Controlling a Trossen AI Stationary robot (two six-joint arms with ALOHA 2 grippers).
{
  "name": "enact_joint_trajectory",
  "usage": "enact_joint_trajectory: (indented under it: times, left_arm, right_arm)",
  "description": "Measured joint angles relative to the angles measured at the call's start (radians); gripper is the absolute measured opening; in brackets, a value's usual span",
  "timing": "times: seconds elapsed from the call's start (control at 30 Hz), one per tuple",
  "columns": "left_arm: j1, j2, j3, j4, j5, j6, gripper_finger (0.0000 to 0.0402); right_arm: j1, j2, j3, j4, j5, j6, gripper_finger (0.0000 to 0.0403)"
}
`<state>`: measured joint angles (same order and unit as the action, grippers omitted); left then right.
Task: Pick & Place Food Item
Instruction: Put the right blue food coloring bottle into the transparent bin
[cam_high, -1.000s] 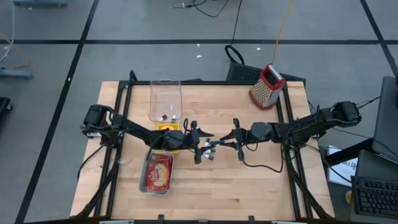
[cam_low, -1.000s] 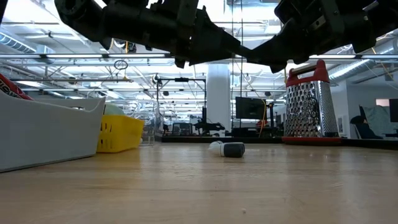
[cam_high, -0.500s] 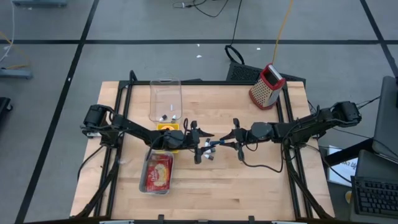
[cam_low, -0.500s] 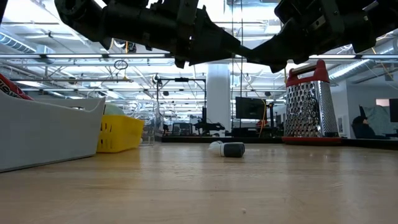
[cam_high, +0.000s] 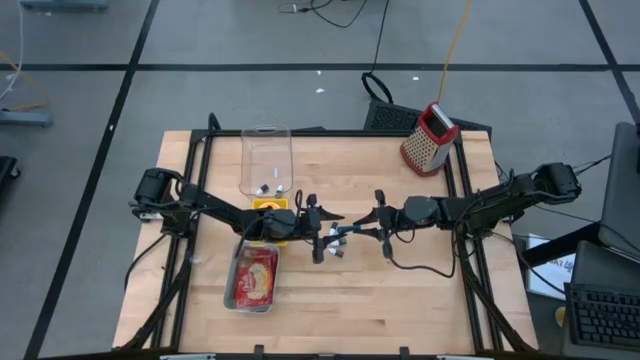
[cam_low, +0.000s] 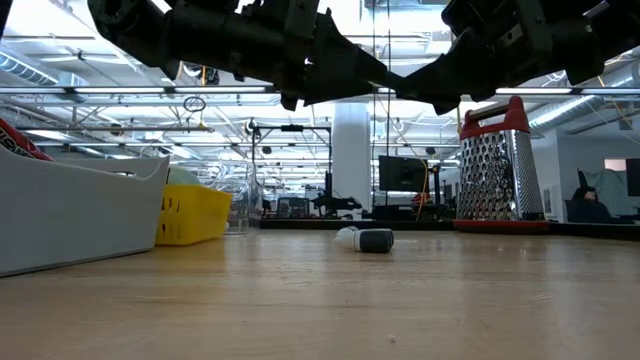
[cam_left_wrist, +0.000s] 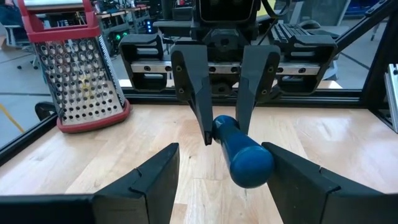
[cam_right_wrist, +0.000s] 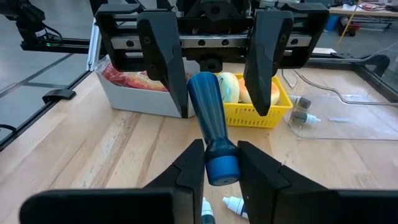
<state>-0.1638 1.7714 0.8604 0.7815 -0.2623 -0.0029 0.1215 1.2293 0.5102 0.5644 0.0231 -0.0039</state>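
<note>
A blue bottle-shaped item hangs in the air over the table's middle, between my two grippers. My right gripper is shut on its narrow capped end. My left gripper faces it from the left and is open. Its fingers stand on either side of the item's thick end; whether one touches it, I cannot tell. My right gripper pinches the blue item's ribbed cap end between its two fingers. The fingers come level from the table's right and lie along the item. The item is lifted clear, roughly level, its thick end pointing at the left gripper.
A yellow basket with round fruit and a white bin with a red packet lie left of centre. A clear container stands behind them and a grater at far right. Small bottles lie under the grippers.
</note>
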Motion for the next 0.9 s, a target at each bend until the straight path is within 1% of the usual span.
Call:
enact_joint_trajectory:
  times: [0.13, 0.27, 0.9]
  left_arm:
    - [0.0, 0.0, 0.0, 0.0, 0.0, -0.001, 0.0225]
    - [0.0, -0.001, 0.0, 0.0, 0.0, -0.002, 0.0225]
    - [0.0, -0.001, 0.0, 0.0, 0.0, -0.002, 0.0225]
  right_arm:
    - [0.0, 0.0, 0.0, 0.0, 0.006, -0.005, 0.0064]
    - [0.0, 0.0, 0.0, 0.0, 0.033, -0.008, 0.0065]
    - [0.0, 0.0, 0.0, 0.0, 0.032, -0.008, 0.0065]
